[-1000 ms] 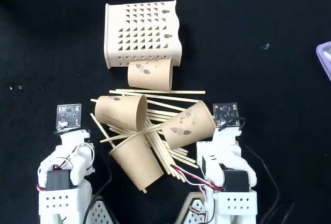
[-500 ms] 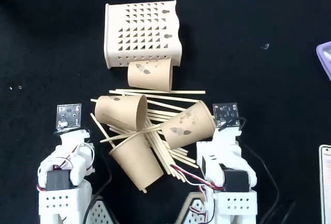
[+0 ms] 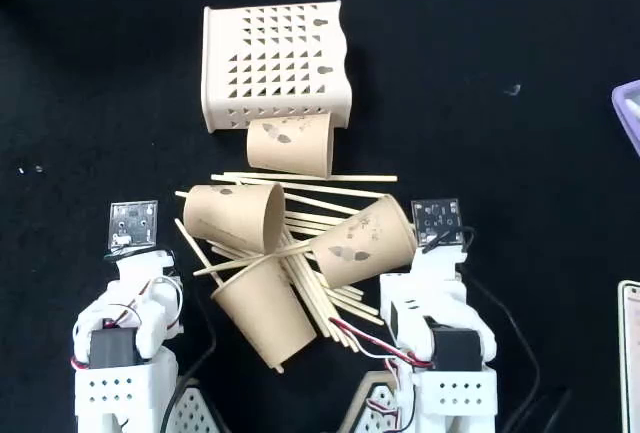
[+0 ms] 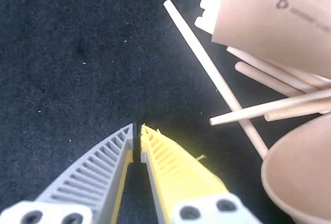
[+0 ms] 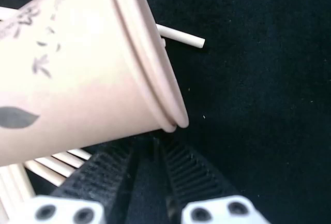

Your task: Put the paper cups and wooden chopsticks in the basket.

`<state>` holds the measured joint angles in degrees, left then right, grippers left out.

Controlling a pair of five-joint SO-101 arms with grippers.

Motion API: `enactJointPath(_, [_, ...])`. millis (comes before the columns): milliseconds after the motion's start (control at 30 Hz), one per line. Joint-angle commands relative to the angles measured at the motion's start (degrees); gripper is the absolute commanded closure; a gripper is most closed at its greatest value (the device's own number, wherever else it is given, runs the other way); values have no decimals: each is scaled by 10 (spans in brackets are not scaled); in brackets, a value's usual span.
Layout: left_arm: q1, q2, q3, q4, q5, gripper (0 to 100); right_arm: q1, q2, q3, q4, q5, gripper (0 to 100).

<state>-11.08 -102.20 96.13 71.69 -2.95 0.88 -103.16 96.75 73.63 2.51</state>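
Paper cup mouth (image 4: pixel 302 180), just beside the left gripper (image 4: pixel 137 130) fingers: cropped by the frame edge.
Printed paper cup (image 5: pixel 77 69), over the right gripper (image 5: pixel 155 141) fingertips: cropped; covers the wooden chopsticks (image 5: pixel 49 163) mid-length; contact with the fingers unclear.
Purple item (image 3: pixel 628 113), well apart from all fingers: cropped, unidentifiable.

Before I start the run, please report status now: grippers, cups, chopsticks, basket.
Left gripper shut, empty. Right gripper shut, empty. Four paper cups, chopsticks piled on table, outside basket. One cup lies right at basket.
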Motion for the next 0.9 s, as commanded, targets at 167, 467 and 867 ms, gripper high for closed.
enactJointPath(167, [0,-2,13,2,-4,970,4,-38,-1,4,1,987])
enactJointPath(467, [5,-2,13,2,-4,970,4,-38,-1,4,-3,987])
enactJointPath(867, [-175,-3,-22,-142,-93,970,40,-38,-134,-30,57,986])
